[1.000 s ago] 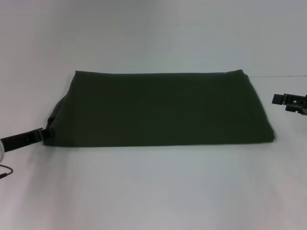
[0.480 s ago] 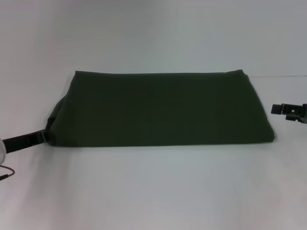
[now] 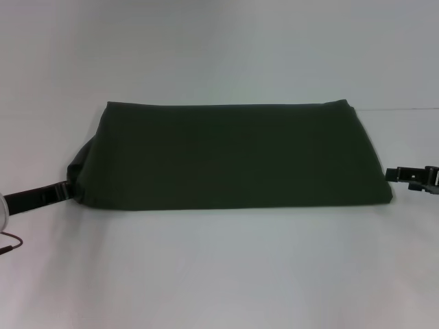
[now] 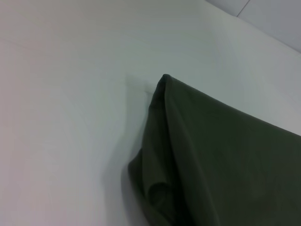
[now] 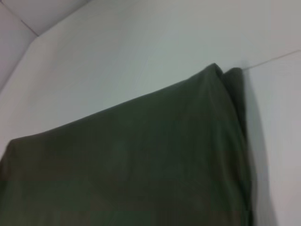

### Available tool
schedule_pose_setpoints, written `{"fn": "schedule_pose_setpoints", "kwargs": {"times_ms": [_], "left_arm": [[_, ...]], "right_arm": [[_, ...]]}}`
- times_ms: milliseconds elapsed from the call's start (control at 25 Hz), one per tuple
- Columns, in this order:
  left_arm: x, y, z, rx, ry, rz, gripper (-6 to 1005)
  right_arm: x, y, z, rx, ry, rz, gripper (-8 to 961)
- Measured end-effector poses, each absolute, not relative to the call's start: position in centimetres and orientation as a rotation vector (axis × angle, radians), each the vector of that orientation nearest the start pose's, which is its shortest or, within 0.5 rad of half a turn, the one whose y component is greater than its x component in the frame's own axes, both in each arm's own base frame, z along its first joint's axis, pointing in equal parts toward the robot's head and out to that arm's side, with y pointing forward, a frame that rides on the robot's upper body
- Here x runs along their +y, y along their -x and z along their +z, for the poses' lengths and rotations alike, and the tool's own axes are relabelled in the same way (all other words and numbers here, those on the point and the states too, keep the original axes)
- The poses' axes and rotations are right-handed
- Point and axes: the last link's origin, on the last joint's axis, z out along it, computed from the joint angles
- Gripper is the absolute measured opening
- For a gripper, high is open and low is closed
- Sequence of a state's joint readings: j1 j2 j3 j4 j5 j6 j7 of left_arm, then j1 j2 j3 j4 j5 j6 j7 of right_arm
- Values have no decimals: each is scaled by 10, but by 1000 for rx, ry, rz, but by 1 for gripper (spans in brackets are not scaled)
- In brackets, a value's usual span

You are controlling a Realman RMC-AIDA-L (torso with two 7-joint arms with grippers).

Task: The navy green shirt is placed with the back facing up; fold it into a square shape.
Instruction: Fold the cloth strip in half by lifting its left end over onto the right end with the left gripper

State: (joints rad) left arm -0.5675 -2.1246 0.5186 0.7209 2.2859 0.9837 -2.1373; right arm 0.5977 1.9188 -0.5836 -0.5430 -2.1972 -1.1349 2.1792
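The green shirt (image 3: 230, 156) lies folded into a wide flat shape on the white table (image 3: 219, 267); the left gripper (image 3: 63, 192) touches its left edge; the right gripper (image 3: 394, 175) sits at its right edge; I cannot tell if either is open or closed.

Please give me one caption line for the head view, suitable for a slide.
Folded navy green shirt lies on the white table, with the left gripper at its left end and the right gripper at its right end.

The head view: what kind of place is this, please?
Probably a lab or test bench, not a home. A plain white table holds only a folded green shirt, with a black robot pincer at each end: left pincer, right pincer.
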Motion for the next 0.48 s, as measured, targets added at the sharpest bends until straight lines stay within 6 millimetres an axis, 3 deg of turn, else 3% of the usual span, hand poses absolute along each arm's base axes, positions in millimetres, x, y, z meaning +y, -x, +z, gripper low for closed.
{"fn": "schedule_pose_setpoints", "kwargs": {"times_ms": [480], "left_arm": [[382,331,25,-1502,1880,-483,5]], "right_arm": [[395,-335,38,1557,1957,411,744]]}}
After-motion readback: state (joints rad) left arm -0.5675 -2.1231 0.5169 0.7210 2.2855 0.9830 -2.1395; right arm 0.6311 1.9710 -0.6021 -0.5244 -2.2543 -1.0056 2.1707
